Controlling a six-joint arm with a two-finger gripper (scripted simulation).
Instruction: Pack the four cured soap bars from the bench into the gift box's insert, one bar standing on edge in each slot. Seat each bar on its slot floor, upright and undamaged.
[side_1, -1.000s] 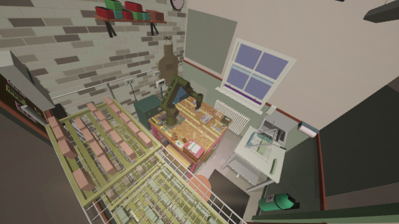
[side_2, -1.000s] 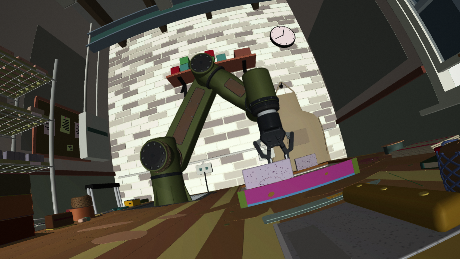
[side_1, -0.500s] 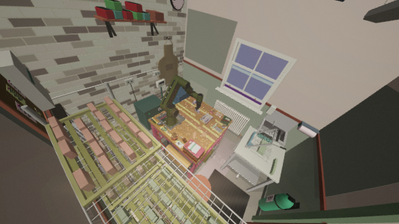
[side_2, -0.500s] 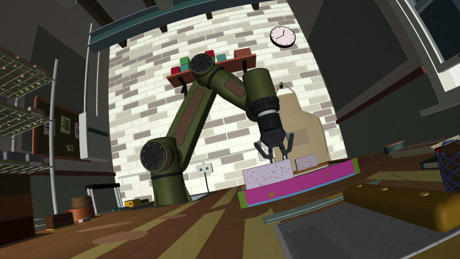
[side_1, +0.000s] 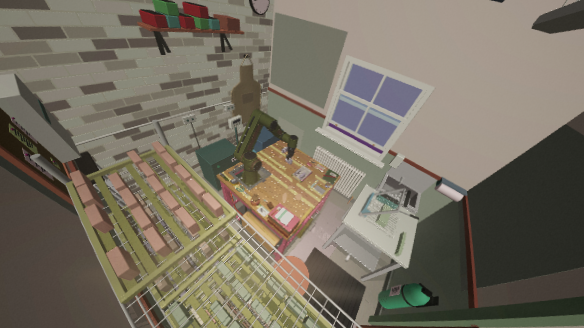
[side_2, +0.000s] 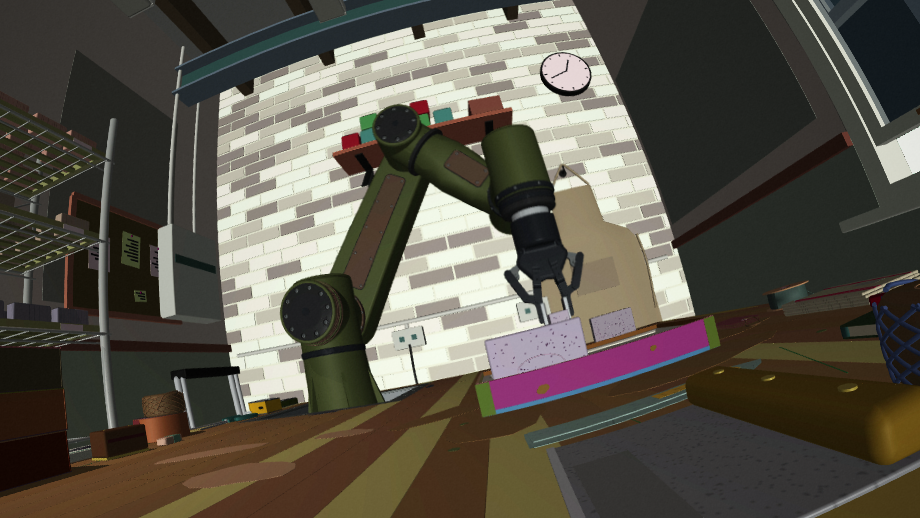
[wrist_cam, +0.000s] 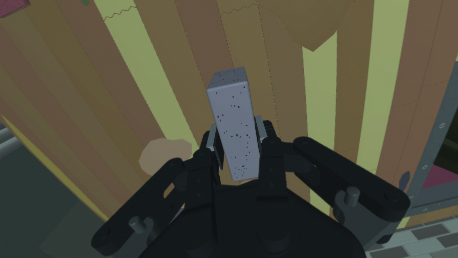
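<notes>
A pale lavender soap bar speckled with dark red is held on edge just above the striped wooden bench, clamped across its narrow faces by my gripper, which reaches down from above at the bench's far end. From the second side camera the held bar is mostly hidden behind a larger-looking speckled bar standing in the magenta gift box. Another bar stands further back at the box. The box's slots are hidden from me.
Behind the bench rise a brick wall with a shelf of coloured bins and a clock. A brown bolster-like block and a grey mat lie on the near bench. A blue mesh basket stands at right.
</notes>
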